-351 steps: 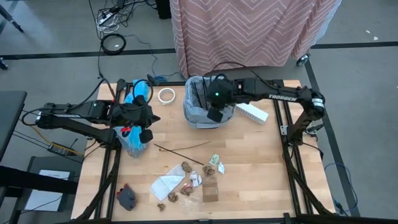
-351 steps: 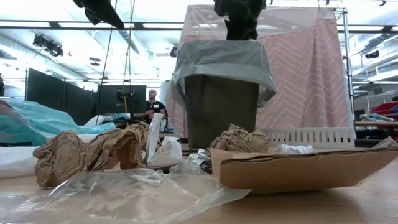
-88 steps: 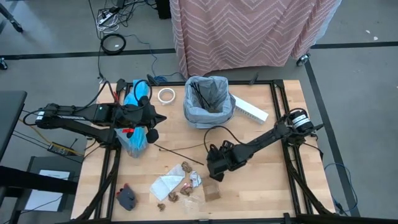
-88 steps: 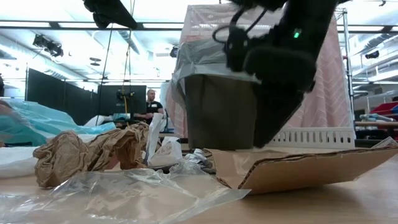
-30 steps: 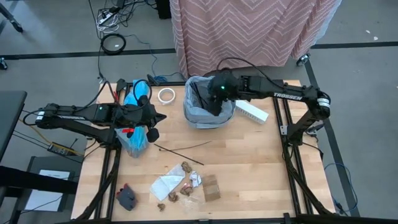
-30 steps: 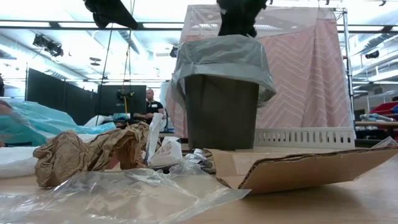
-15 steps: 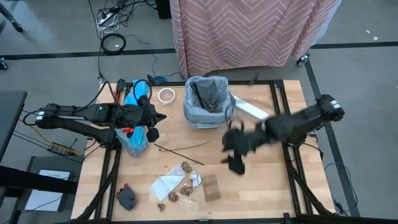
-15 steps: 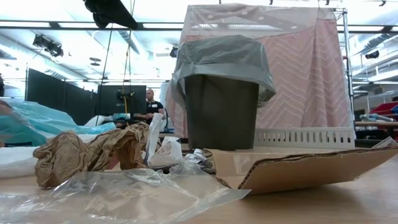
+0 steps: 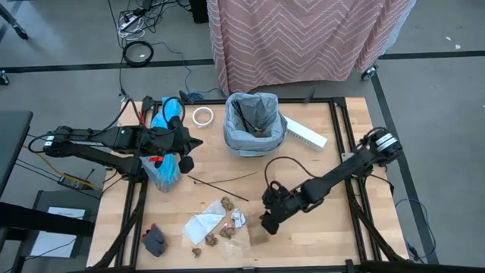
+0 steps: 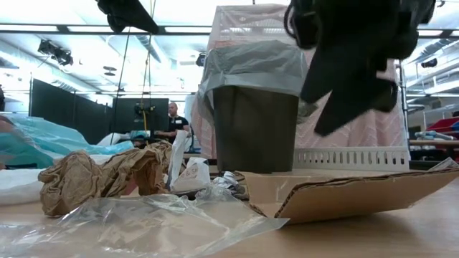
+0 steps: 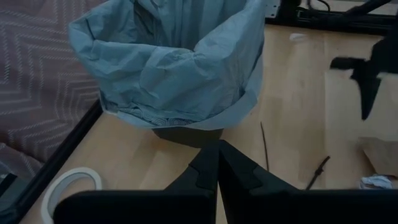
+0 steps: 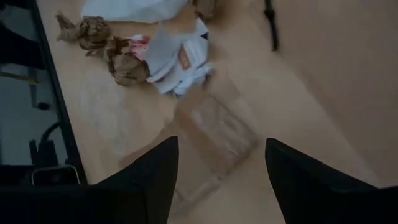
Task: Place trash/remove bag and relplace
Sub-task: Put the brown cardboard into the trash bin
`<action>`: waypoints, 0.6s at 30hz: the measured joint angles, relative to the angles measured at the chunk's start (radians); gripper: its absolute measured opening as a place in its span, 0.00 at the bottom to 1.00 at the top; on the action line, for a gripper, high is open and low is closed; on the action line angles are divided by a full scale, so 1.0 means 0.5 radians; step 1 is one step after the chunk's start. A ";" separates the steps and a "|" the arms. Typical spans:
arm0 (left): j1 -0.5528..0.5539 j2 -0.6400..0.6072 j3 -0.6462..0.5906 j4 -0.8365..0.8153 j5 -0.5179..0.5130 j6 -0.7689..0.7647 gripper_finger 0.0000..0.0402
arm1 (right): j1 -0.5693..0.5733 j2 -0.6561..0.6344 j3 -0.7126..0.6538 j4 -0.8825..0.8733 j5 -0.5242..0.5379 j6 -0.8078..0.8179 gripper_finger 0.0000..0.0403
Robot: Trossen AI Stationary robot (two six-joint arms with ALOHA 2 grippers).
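Observation:
The bin lined with the grey bag stands at the table's far middle, with thin dark sticks inside. The trash lies near the front edge: brown paper wads, white paper, a wrapper bit, a thin stick and a cardboard scrap. My right gripper hangs open just above the cardboard scrap, its fingers on either side of it and clear of it. My left gripper is shut with nothing between its fingers, held above the table's left side and facing the bin. Below the left arm a turquoise bag lies at the left edge.
A white tape ring lies left of the bin and a long white box right of it. A small dark object sits at the near left corner. Bare wood lies to the right of the litter.
My right gripper has swung from above the bin toward the table's near edge and down, rolling its wrist on the way, and now hangs over the cardboard scrap. A brown paper wad and small wrappers by the cardboard are gone; the other litter and the bin have stayed where they were.

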 joint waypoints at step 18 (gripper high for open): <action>0.000 0.000 0.000 -0.009 0.094 -0.001 0.04 | 0.053 0.335 0.001 0.261 -0.167 0.106 0.11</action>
